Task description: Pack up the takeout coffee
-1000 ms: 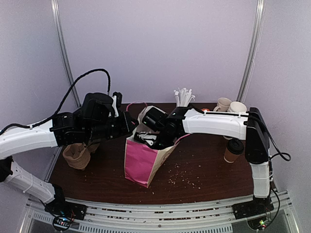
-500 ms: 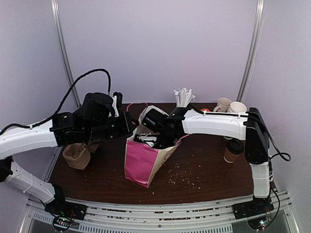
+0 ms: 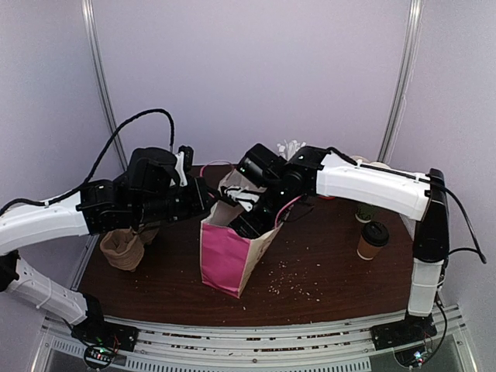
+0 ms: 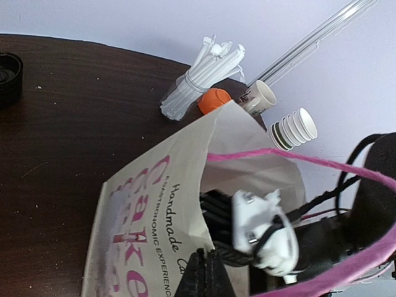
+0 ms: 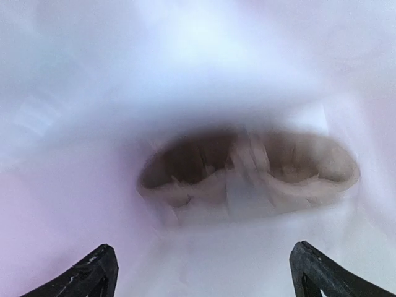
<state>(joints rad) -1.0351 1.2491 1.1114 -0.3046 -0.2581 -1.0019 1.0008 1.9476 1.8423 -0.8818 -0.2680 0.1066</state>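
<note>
Right wrist view, all blur: inside the paper bag [image 5: 74,124], a brown smear [image 5: 247,164] dead centre, can't name it. The right gripper [image 5: 207,275] has both fingers clipped at 5 and 7 o'clock. From above, its tips are lost in the bag's mouth. Left wrist view: black round object [image 4: 9,77], sliced off at 10 o'clock.

Lab test booth, plain white walls [image 3: 248,77]

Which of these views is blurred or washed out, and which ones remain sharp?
Right wrist: badly blurred and washed out inside the paper bag, with a brown shape there unreadable; only the open right gripper has fairly crisp tips. Left wrist: sharp on the bag's lettering and the wrapped straws. Top external: evenly lit, slightly soft, no strong glare.
</note>
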